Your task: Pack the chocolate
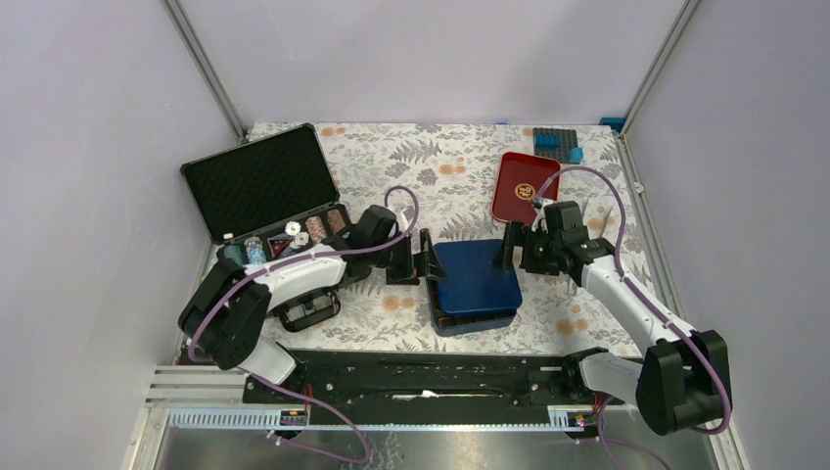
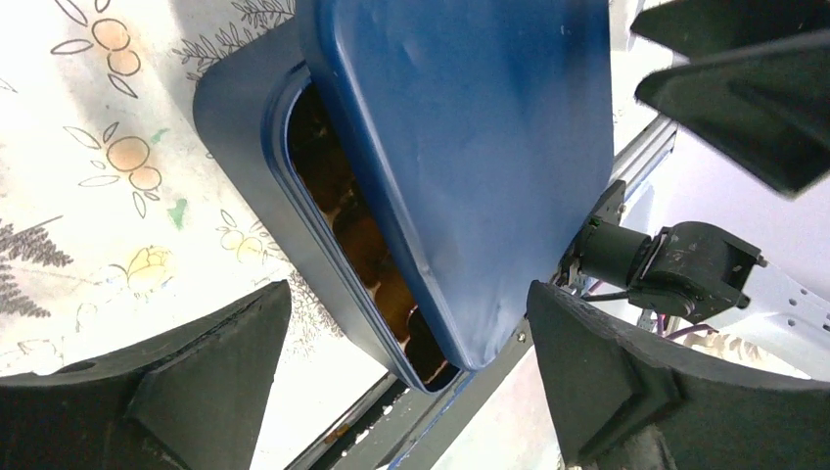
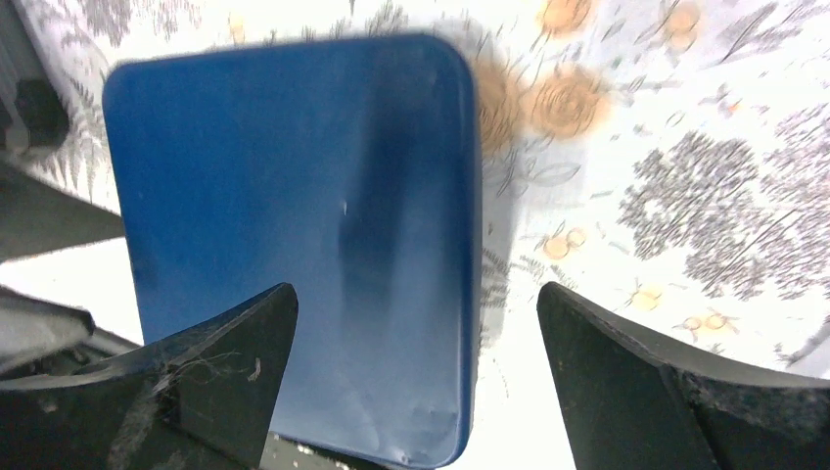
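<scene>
Left to right: the left gripper (image 1: 429, 258), jaws wide and empty, stands just beside the blue box (image 2: 245, 117), whose lid (image 1: 477, 277) lies askew on top, probably awaiting a squaring push. The right gripper (image 1: 511, 250), equally wide, flanks the opposite side. The left wrist view shows the gap under the lid, with the chocolate (image 2: 364, 245) as dark brown shapes inside; the right wrist view shows the lid alone.

We are looking at a robotics lab cell, not a home. Plain pale walls (image 1: 421, 59) set in aluminium posts (image 1: 207, 69) box in a desk (image 1: 460, 157) covered with a floral cloth. A left arm (image 1: 294, 274) and a right arm (image 1: 626, 294), white with purple cables, are bolted to a black rail (image 1: 421, 377). An ill-matched chip case (image 1: 264, 181), red tray (image 1: 524, 186) and blue blocks (image 1: 558, 144) sit on the desk.
</scene>
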Tool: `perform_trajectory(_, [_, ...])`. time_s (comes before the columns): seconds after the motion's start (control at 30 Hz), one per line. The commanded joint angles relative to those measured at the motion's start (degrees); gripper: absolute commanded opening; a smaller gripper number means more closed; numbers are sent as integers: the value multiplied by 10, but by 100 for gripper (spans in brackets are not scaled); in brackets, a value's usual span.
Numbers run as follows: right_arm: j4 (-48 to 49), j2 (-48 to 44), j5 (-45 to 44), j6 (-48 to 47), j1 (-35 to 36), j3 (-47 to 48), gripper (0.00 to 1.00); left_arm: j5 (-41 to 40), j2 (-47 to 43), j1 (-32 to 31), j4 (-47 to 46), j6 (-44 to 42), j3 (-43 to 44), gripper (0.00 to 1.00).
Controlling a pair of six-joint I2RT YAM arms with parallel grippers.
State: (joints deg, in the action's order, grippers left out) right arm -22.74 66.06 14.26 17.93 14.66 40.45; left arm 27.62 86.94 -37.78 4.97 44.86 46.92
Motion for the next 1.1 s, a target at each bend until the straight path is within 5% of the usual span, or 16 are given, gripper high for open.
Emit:
perform_trajectory(0.0, [23, 24, -57, -3, 4, 54, 100, -16, -50, -3, -12, 13, -18, 96])
perform_trajectory(0.27, [50, 133, -157, 128, 5, 137, 100, -44, -117, -9, -12, 45, -65, 97])
perform_trajectory(0.43, [-21, 208, -204, 200, 6, 208, 100, -50, -140, -11, -11, 56, -85, 97])
perform_trajectory(1.07, [-68, 289, -190, 219, 77, 239, 100, -77, -167, -10, 16, 46, -90, 97])
